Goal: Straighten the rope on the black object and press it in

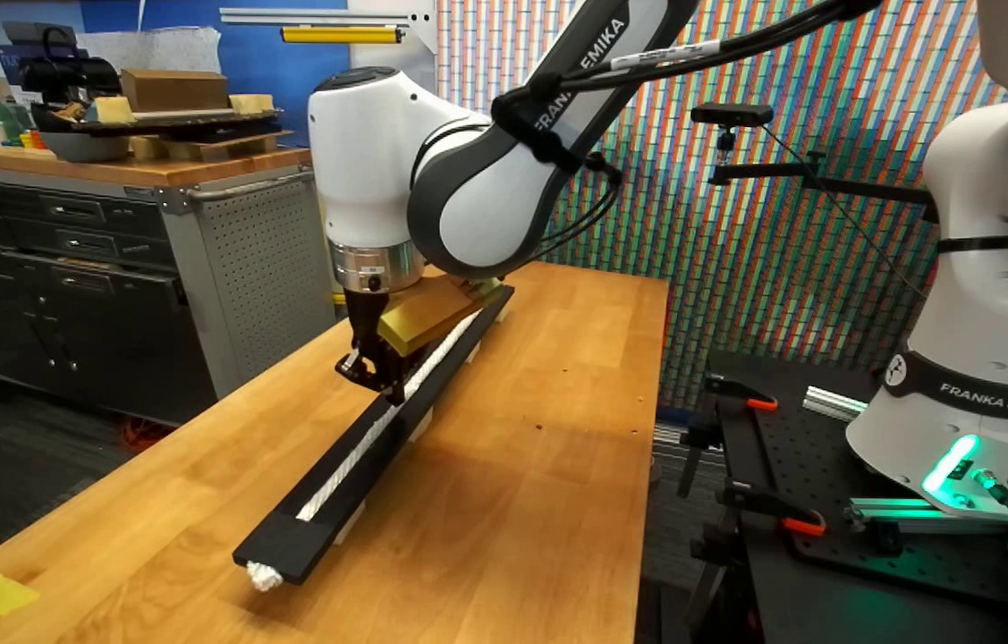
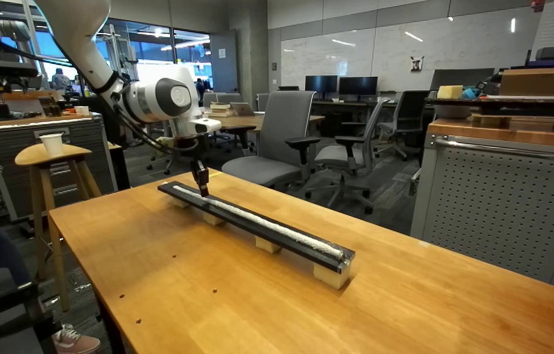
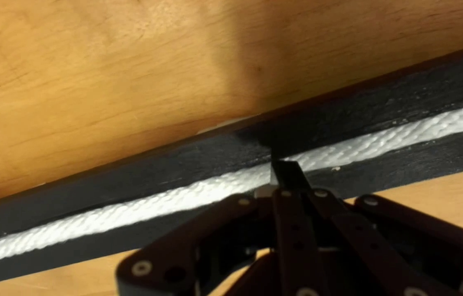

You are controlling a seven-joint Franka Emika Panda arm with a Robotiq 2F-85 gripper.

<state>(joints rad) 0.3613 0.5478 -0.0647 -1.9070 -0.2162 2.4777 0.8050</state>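
Wrist view: your gripper (image 3: 285, 170), fingertips together, nothing held, stands over rope (image 3: 198, 192), which runs 8:30 to 2:30 o'clock along black bar (image 3: 173, 169).

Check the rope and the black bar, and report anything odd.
One oddity: in an exterior view, a ragged white tuft pokes out at the near end of the black bar, beyond where the rope visibly stops. Whether they join is hidden.
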